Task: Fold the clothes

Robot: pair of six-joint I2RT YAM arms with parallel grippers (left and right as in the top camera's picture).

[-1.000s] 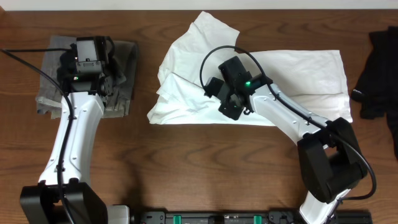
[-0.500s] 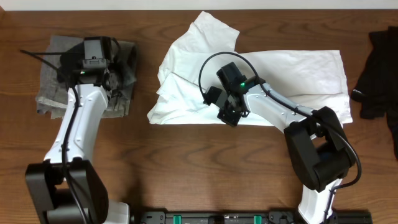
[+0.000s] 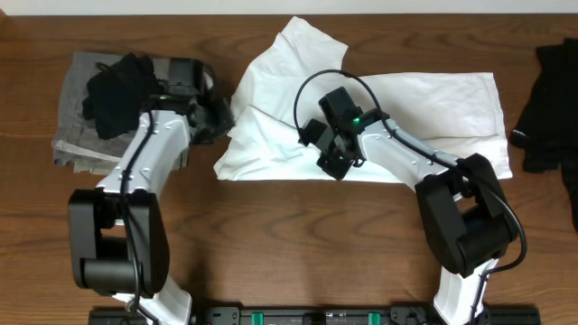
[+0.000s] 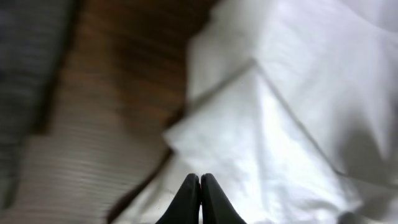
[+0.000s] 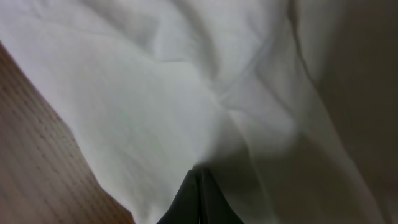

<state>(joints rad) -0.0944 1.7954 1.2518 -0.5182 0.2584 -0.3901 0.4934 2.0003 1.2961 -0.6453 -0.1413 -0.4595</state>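
- Located shirt [image 3: 433,108] on counter [image 3: 271,235], toward the far edge. Right part laid flat and doubled, left part bunched, one flap turned up at the far-left corner.
- Noted right gripper [image 3: 330,164] over shirt's near-centre, closed. Creases running past its tips in the wrist view, with no fold between them, so judged to be resting on the shirt, probably to draw or anchor that layer.
- Noted left gripper [image 3: 219,116] at shirt's left edge, closed tip to tip above a pointed corner of cloth. Nothing seen between the tips, though that wrist view is blurred.
- Judged this placement to be an approach to the loose left corner, the part most in need of squaring.
- Recorded grey cloth [image 3: 72,135] well left of shirt with a black item [image 3: 113,86] on top, and a black garment [image 3: 551,99] well right of shirt. Neither touching shirt.
- Rated fold as partway done, with left side not yet squared.
- Flagged risk of catching more than one layer at the left corner.
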